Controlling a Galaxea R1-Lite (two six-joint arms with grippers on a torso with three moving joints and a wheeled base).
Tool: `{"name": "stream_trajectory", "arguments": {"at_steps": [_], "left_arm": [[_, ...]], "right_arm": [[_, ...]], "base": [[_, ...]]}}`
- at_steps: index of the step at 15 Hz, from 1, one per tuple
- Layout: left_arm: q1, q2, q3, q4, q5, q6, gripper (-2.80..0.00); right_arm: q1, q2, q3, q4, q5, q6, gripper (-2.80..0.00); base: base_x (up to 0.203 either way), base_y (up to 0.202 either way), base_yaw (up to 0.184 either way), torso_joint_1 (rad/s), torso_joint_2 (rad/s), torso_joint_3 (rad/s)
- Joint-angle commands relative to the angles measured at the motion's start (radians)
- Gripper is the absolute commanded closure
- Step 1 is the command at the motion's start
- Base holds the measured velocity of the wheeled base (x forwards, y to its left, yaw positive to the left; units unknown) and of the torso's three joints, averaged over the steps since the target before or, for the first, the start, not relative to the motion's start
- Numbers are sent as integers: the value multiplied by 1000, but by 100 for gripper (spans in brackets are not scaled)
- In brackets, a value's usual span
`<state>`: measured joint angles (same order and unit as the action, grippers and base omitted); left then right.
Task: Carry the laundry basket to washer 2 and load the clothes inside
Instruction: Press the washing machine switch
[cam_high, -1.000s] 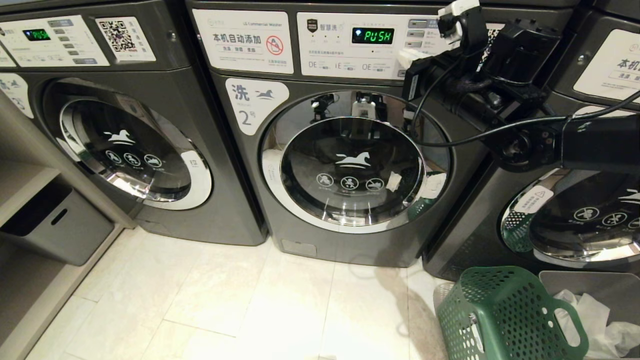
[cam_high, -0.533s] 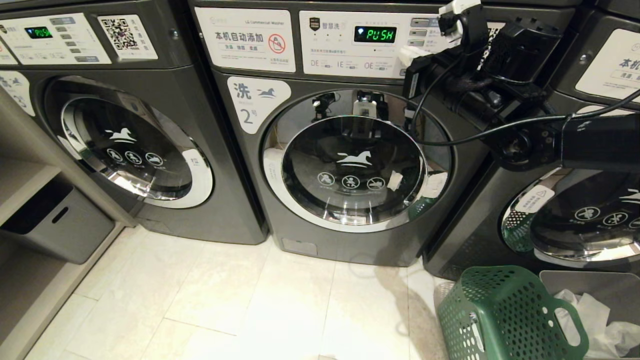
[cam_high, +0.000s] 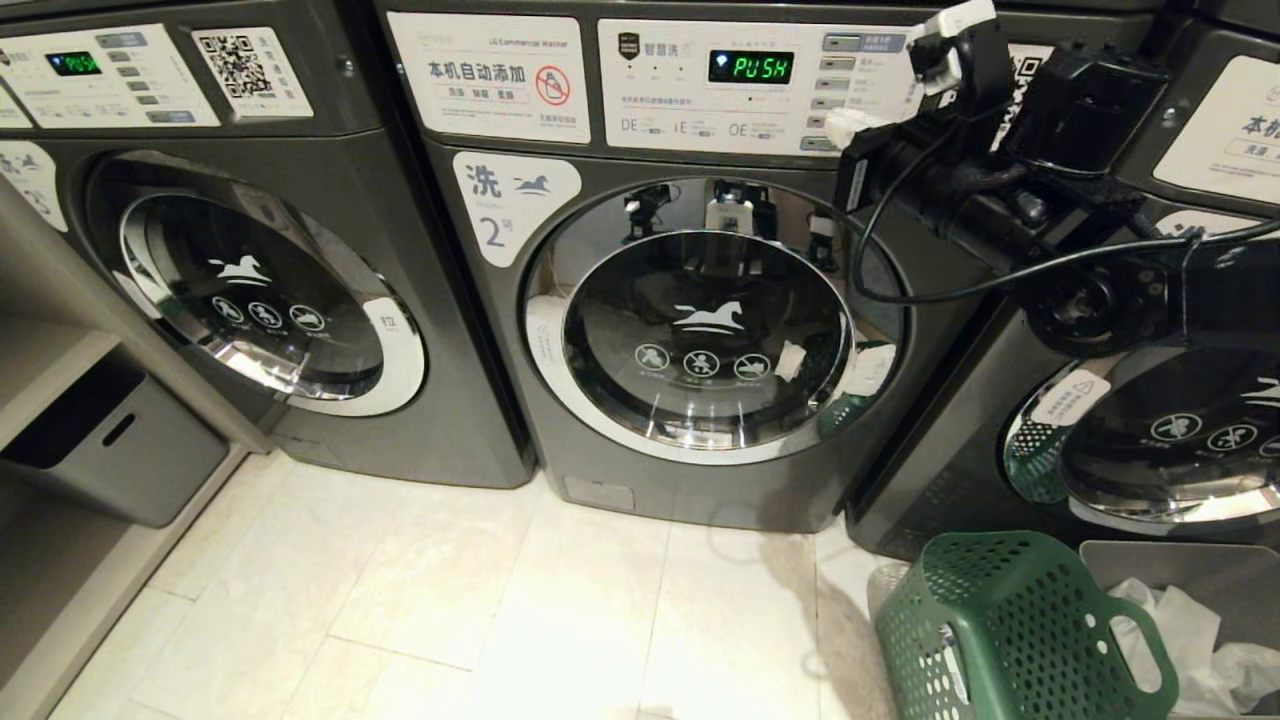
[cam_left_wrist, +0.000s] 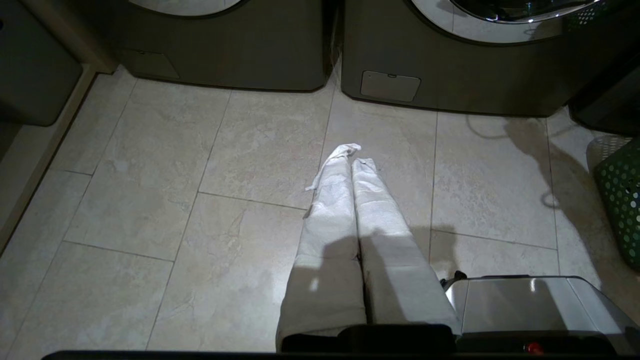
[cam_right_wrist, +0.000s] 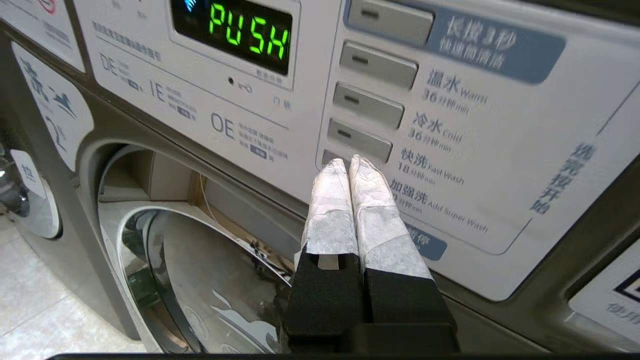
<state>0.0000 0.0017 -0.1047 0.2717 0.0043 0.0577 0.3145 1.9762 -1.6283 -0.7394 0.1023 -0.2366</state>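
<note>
Washer 2 (cam_high: 700, 340) stands in the middle with its round glass door closed and a white "2" label (cam_high: 505, 215). Its display (cam_right_wrist: 250, 32) reads "PUSH". My right gripper (cam_right_wrist: 350, 162) is shut with nothing in it. Its white-wrapped fingertips are at the lowest grey button (cam_right_wrist: 331, 156) of the control panel's column; in the head view the right gripper (cam_high: 843, 125) is at the panel's right end. The green laundry basket (cam_high: 1000, 630) stands on the floor at the lower right. My left gripper (cam_left_wrist: 352, 161) hangs shut and empty above the tiles. The clothes are out of view.
Like washers stand to the left (cam_high: 250, 300) and right (cam_high: 1150, 430). A grey bin (cam_high: 1180, 575) with white bags sits beside the basket. Another grey bin (cam_high: 110, 450) sits on a low shelf at the left. Pale tiled floor (cam_high: 450, 600) lies before the machines.
My right arm has shifted a little to the right and lower along washer 2's control panel. The left gripper, basket and door have not moved.
</note>
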Motion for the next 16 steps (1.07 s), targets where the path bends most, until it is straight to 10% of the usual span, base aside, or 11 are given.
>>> {"name": "stream_trajectory", "arguments": {"at_steps": [1,16], "left_arm": [[0,0,0,1,0,1,0],[0,0,0,1,2,2,0]], "right_arm": [[0,-23,7,-2,5,-1,0],[0,27,-17,-3,4,-4,0]], "base": [[0,0,0,0,0,0],[0,0,0,0,0,0]]}}
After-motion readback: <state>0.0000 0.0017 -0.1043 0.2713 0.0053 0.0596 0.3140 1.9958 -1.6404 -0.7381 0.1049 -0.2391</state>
